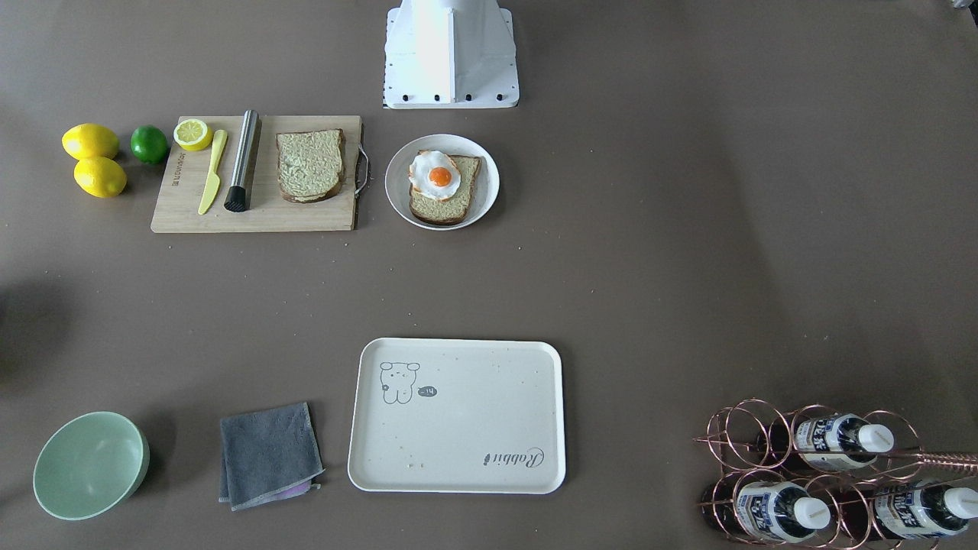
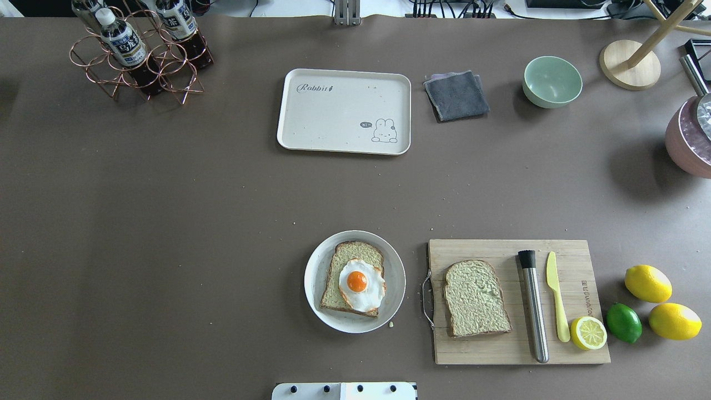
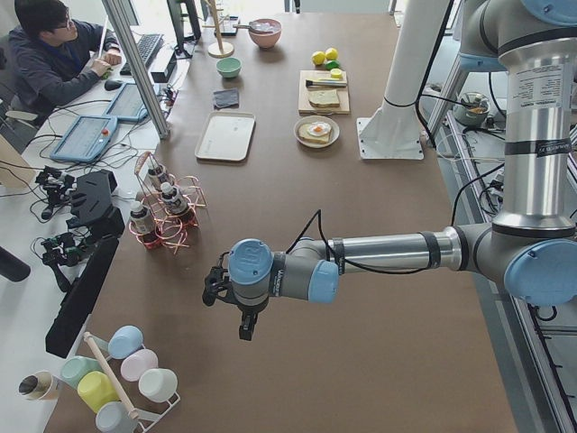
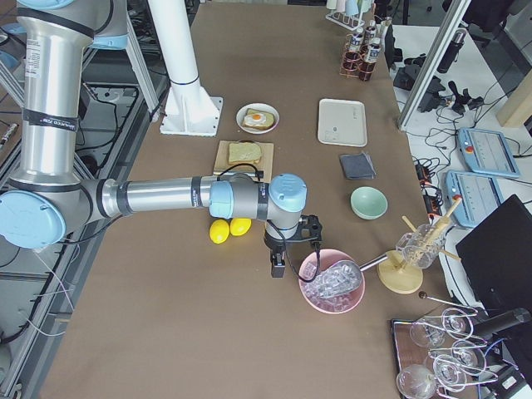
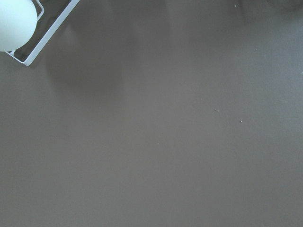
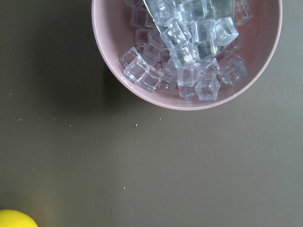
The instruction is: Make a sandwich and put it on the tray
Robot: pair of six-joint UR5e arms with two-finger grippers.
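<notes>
hanging: left claw [image 3: 245, 330], right claw [image 4: 277, 268] | both empty, open or closed cannot tell | pink bowl [image 2: 684, 145] cut off overhead

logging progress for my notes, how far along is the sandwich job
Done: the egg lies on one bread slice on the round plate. In hand: nothing; the left pincer and right pincer hang far from the food. Left: the second slice on the cutting board must go on top, then it all must move to the tray, which holds nothing.
</notes>
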